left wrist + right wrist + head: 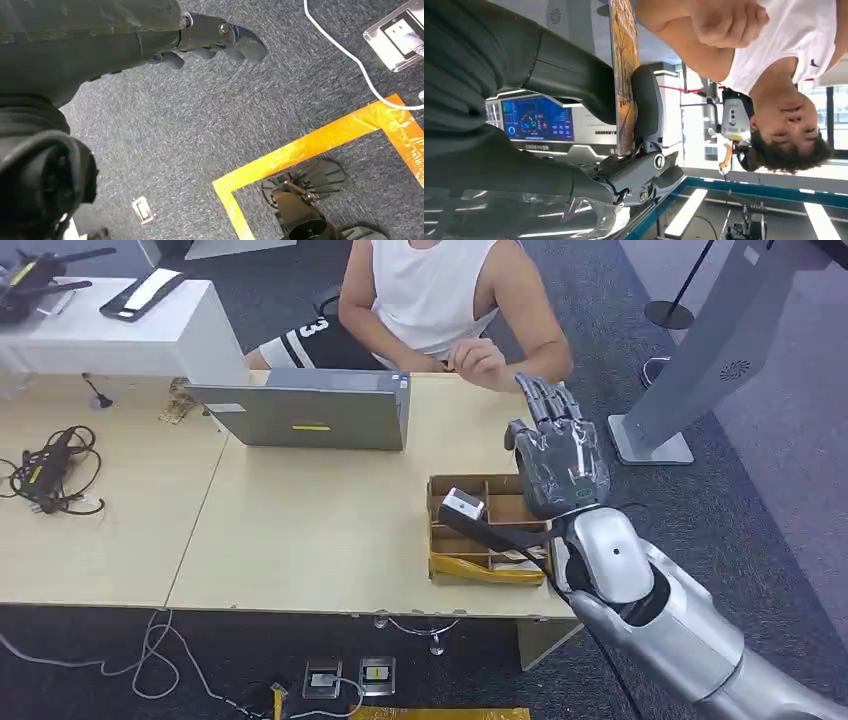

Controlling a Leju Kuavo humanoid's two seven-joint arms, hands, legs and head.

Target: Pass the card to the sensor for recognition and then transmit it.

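Note:
My right hand (pixel 558 455) is raised over the far right of the table, fingers pointing toward the seated person (pixel 430 300). In the right wrist view a thin card (pixel 624 75) with an orange printed face stands edge-on, pinched between the thumb (pixel 646 100) and the fingers (pixel 574 75). The person's hand (pixel 724 22) is just beyond the card's far end, apart from it. A small white-and-black sensor (pixel 462 505) on a dark stalk sits over the cardboard box (pixel 470 570), below and left of my hand. My left hand (pixel 210 35) hangs above the carpet, holding nothing.
A grey laptop (pixel 315 408) stands in the middle of the table with its back to me. Tangled black cables (pixel 50 472) lie at the left. A grey kiosk stand (pixel 690 370) rises on the right. Floor sockets (pixel 345 677) and yellow tape (pixel 310 145) mark the carpet.

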